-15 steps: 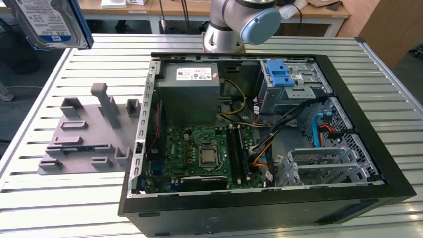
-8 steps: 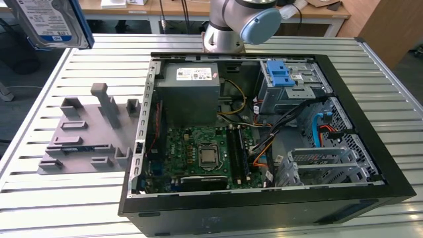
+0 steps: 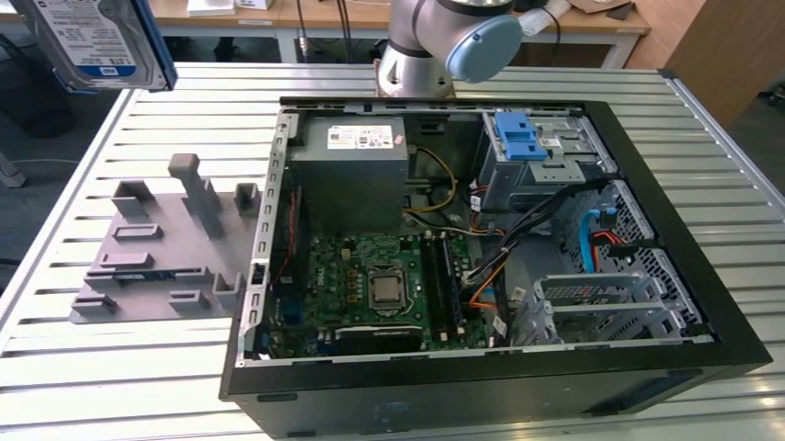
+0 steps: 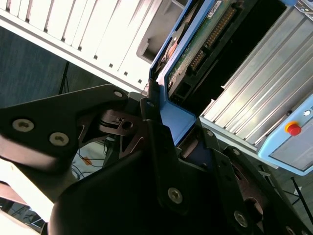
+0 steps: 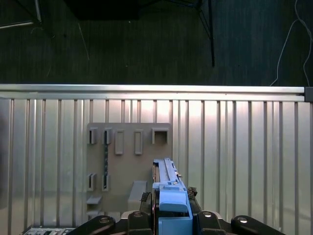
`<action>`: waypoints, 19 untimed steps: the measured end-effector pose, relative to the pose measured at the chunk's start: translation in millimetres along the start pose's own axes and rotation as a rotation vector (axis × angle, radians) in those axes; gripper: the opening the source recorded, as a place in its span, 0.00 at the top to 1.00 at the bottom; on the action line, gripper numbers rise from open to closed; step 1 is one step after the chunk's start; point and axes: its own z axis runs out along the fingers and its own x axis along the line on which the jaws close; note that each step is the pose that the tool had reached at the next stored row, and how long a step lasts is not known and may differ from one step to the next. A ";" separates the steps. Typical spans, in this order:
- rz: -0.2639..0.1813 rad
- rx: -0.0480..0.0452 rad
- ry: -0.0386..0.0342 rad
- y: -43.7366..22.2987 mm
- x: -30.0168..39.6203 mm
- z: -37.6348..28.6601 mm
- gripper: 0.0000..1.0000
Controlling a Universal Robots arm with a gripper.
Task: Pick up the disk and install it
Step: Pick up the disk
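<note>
Hanging high over the table (image 5: pixel 244 147), the pincer (image 5: pixel 168 198) clamps the disk (image 5: pixel 165 172).

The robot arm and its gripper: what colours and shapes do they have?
The arm is a round silver-grey tube with a light blue cap on its joint; a thin dark cable hangs beside it. The gripper is black, built of flat angular link plates held by silver screws.
</note>
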 end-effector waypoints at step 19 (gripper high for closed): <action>0.000 0.0000 0.0000 -6.8 0.0 -0.1 0.64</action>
